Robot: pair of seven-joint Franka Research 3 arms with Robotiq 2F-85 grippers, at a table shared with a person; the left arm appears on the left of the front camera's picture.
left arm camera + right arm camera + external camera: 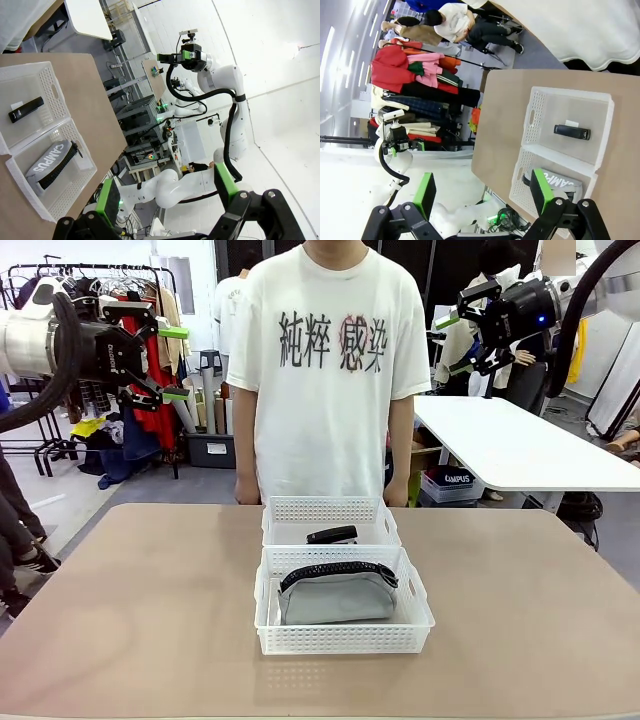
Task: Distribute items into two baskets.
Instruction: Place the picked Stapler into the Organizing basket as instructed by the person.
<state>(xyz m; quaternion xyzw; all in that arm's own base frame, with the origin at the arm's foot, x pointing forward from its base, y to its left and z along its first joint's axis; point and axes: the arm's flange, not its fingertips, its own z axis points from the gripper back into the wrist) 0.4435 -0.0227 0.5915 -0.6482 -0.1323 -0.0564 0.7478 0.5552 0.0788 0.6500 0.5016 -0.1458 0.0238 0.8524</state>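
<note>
The tan, matte desk is lying well below both hands, with a person in a white printed T-shirt standing at its far edge, between the two hands and lower. Behind the left hand a clothes rack of hanging garments is filling the background; below and behind the right hand a white side table is standing.

Two white plastic baskets with lattice walls are sitting end to end and touching at the desk's middle, far beneath both hands with nothing between. The nearer basket is holding the soft grey pouch, its black zipper arching along the top. The farther basket is holding the small black stapler, lying flat and apart from the walls.

The left hand is hanging high with its green-padded fingers spread wide, gripping nothing. The right hand is hovering high on the opposite side, its fingers likewise standing well apart and holding nothing.
</note>
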